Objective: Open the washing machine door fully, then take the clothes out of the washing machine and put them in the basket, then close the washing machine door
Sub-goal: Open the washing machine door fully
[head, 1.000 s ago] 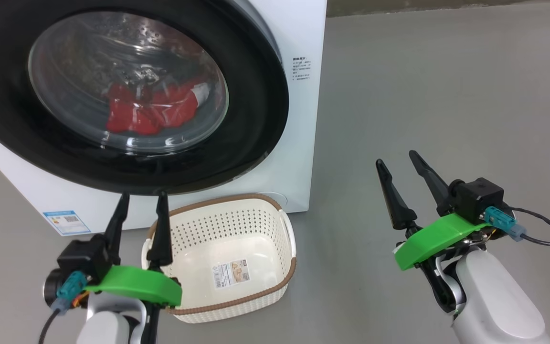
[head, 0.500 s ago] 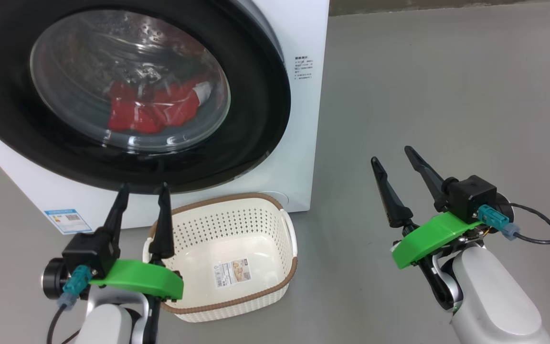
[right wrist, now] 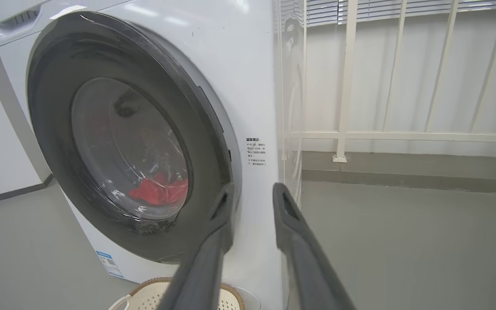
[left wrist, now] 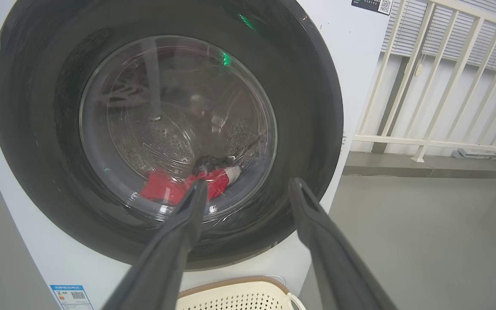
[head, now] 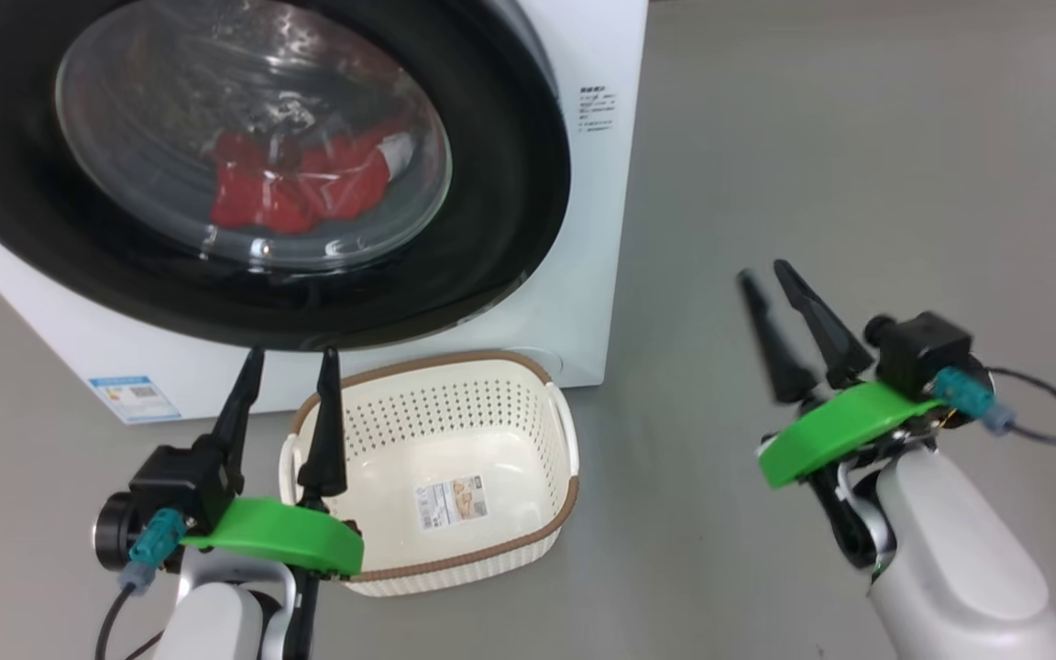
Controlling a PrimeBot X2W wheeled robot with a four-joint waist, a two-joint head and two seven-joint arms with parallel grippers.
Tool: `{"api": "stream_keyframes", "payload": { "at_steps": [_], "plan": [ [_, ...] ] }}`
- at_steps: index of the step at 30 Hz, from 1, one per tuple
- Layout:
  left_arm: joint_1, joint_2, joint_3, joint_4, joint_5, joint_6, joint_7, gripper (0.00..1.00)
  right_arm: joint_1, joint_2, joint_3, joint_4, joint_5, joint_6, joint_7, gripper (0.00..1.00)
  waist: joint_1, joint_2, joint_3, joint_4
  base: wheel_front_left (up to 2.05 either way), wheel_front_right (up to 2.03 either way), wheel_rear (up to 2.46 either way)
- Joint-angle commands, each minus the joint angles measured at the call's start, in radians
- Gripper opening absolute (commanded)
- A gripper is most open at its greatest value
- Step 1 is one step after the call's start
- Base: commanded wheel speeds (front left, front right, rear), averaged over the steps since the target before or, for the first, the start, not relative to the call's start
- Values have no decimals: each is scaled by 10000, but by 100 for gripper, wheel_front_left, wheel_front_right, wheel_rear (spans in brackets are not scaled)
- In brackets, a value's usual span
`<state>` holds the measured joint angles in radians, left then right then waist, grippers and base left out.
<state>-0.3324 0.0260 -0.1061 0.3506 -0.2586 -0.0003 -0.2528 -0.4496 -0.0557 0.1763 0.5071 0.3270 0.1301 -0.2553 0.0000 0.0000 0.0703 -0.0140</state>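
The washing machine door (head: 510,183) is shut, red clothes (head: 290,188) behind its glass; the basket (head: 436,359) sits on the floor (head: 812,137) below. The left pincer (head: 293,356) stands apart, the right pincer (head: 763,271) narrower, yet apart.

The light is bright, even and diffuse. On the washing machine door (head: 510,183), white glints streak the glass bowl and the glossy black rim mirrors pale shapes. In the left wrist view, two small green glints sit on its upper part. Below the door, the basket (head: 455,417) casts only a faint, soft-edged shadow on the grey floor (head: 858,137). Right of the door, the right gripper (head: 764,271) is smeared by motion blur. Below the door, the left gripper (head: 294,353) is crisp. Both wrist views bow straight lines near their edges, such as the white railing (left wrist: 429,86), and the near fingers (left wrist: 162,258) look soft.
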Motion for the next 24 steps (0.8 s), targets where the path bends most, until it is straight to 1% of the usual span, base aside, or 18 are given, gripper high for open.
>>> {"api": "stream_keyframes", "payload": {
  "at_steps": [1,6,10,14,19,24],
  "plan": [
    [-456,242,229,-319,-28,-28,-90,100,-397,55,133,-171,273,6,-65,0,0,0,118,119,0,0,0],
    [-543,242,151,-504,-61,-81,-90,100,-676,55,36,-12,1783,6,-65,0,0,0,427,350,0,0,0],
    [-631,242,94,-731,-74,-87,-90,100,-1087,55,239,457,3627,6,-45,0,0,0,785,556,0,0,0],
    [-702,242,15,-964,-76,-142,-90,100,-1635,53,504,747,5065,6,295,0,0,0,1112,759,0,0,0],
    [-858,242,-94,-1238,-109,-148,-90,100,-2150,-131,393,588,6998,6,1149,0,0,0,1566,1031,0,0,0],
    [-1035,242,-294,-1630,-253,-118,-90,100,-2601,-622,248,23,8718,6,2189,0,0,0,2097,1295,0,0,0]
  ]
}}
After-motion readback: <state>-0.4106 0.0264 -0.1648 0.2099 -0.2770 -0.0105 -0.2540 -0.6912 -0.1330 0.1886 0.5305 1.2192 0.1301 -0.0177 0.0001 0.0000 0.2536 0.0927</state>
